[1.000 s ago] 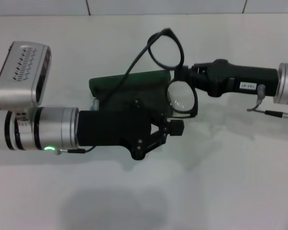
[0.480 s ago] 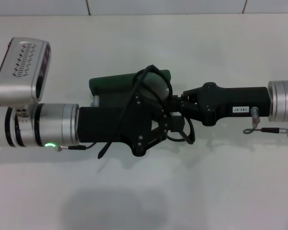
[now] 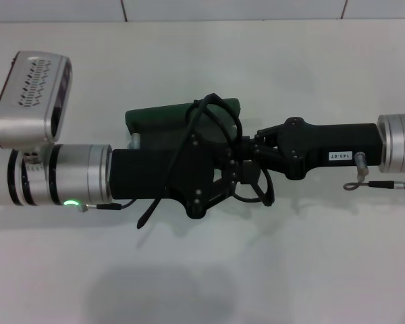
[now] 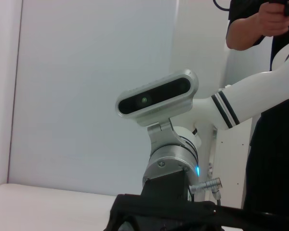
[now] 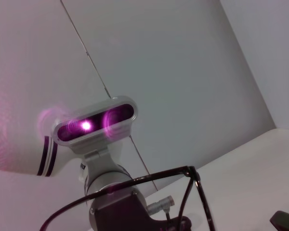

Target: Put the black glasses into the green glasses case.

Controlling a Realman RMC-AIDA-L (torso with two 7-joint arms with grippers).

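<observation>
From my head camera I see both arms meeting over the middle of the white worktop [image 3: 310, 88]. My left hand [image 3: 239, 179] reaches in from nine o'clock, its black body lying over the green glasses case [image 3: 158, 116], of which only a strip at the twelve o'clock edge and the nine o'clock end shows. I cannot tell whether the case is open or shut, because the arm hides most of it. The left hand's fingers are closed, one short black pad [image 3: 248, 175] sticking out toward three o'clock, and I see nothing pinched between them.

My right hand [image 3: 246, 150] comes in from three o'clock and is closed on the black glasses [image 3: 219, 115] at the frame. One lens rim arches up over the case toward twelve o'clock. Another loop of the frame hangs at about five o'clock from the grip point, just beside the left hand's fingers. A thin temple arm trails down toward seven o'clock past the left hand. The glasses are held above the case region; I cannot tell whether any part touches the lining.

The right wrist camera shows the frame [image 5: 188, 183] close up, with the left arm's wrist camera [image 5: 94, 122] behind it.
</observation>
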